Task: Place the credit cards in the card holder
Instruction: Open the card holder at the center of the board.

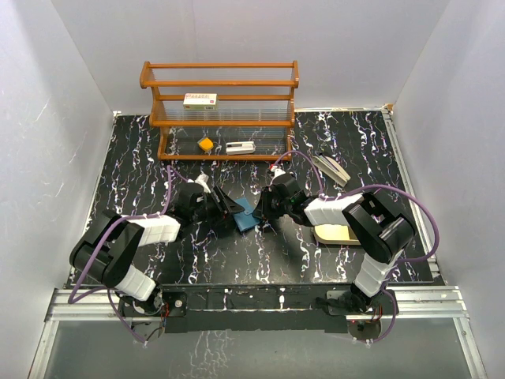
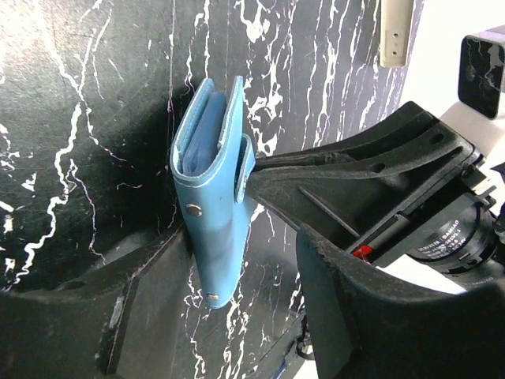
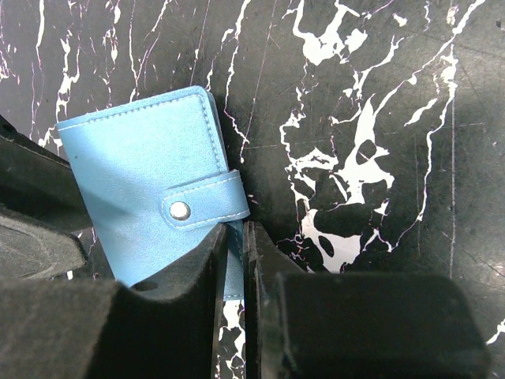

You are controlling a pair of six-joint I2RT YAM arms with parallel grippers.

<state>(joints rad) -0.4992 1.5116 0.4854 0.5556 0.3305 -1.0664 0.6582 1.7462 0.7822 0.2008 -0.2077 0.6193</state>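
The blue card holder [image 1: 245, 215] stands on edge at the table's middle, folded, its clasp tab snapped. My right gripper [image 3: 234, 233] is shut on the thin edge of the card holder [image 3: 142, 189], below the tab. My left gripper [image 2: 245, 260] is open around the card holder [image 2: 211, 213]. The holder leans near the left finger [image 2: 95, 316], well apart from the other finger. In the top view the left gripper [image 1: 225, 207] and the right gripper [image 1: 264, 209] meet at the holder. Several credit cards [image 1: 332, 168] lie fanned at the back right, away from both grippers.
A wooden shelf [image 1: 219, 118] stands at the back, holding a white box [image 1: 200, 100], an orange piece [image 1: 205, 144] and a white object [image 1: 240, 147]. A tan tray [image 1: 335, 234] lies under the right arm.
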